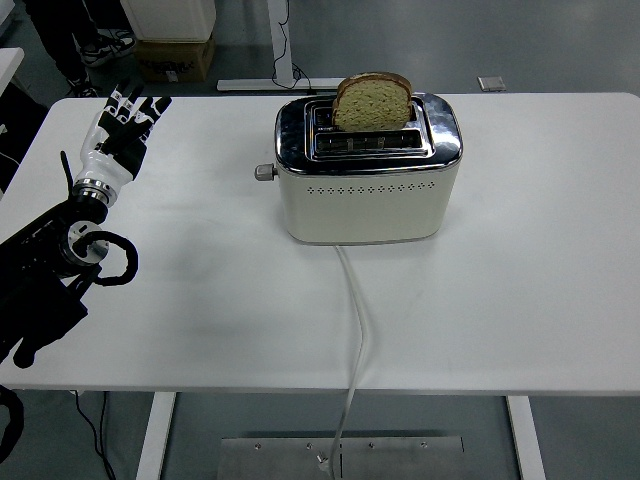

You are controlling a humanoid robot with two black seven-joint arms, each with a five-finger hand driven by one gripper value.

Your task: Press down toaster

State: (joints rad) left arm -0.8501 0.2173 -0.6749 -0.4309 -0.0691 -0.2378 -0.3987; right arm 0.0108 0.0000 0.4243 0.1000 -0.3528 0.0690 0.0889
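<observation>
Cream-coloured and capped with a polished chrome top, the toaster (367,170) stands on the white table (520,290) a little behind its middle, its long side facing the camera. A slice of bread (372,101) stands upright in the rear slot, most of it above the chrome and its lower part hidden inside; the front slot shows only dark. A small grey lever knob (264,172) sticks out from the toaster's left end, with nothing touching it; how far down its track it sits is hard to judge from this angle. A white power cord (356,330) leaves the base at the front, runs across the tabletop toward the near edge and drops over it, its end lost among the frame parts below. The left hand (125,125) comes in from the left edge and hovers over the table's far left corner, well apart from the toaster, its black-and-white fingers (140,105) extended and slightly apart, holding nothing. The forearm behind it is a dark mass of cabling, cut off by the picture's left edge. At the top left a person's shoes (105,45) and a cardboard box (175,58) stand on the floor beyond the table, cut off by the upper edge.
</observation>
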